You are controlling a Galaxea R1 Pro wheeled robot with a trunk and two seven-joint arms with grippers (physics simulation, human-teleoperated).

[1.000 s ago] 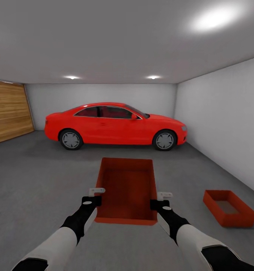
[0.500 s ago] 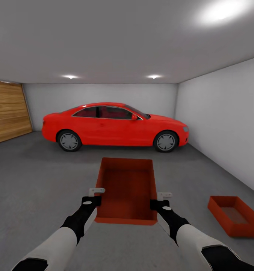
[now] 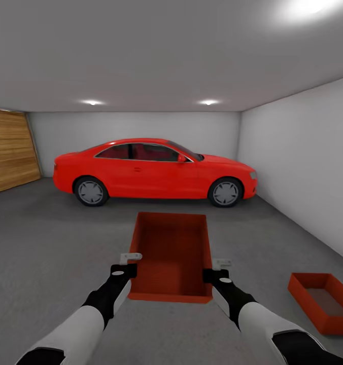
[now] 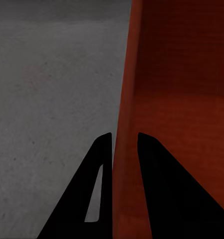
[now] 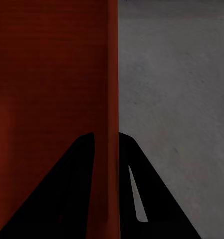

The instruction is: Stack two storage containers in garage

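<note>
I hold one orange-red storage container (image 3: 172, 256) level in front of me, above the dark grey floor (image 3: 49, 243) of the garage. My left gripper (image 3: 131, 263) is shut on its left wall (image 4: 124, 149), one finger on each side. On the opposite wall (image 5: 112, 124) my right gripper (image 3: 213, 269) is shut the same way. The second storage container (image 3: 326, 301) sits on the floor at the lower right, open side up, partly cut by the picture's edge.
A red car (image 3: 153, 170) stands side-on across the far end. The wooden slatted door (image 3: 9, 154) fills the left wall and a plain white wall (image 3: 303, 172) runs along the right. Open floor lies between me and the car.
The view has shifted: the container on the floor slides toward the lower right edge and the car drifts slightly. The held container and both grippers keep their place in the picture.
</note>
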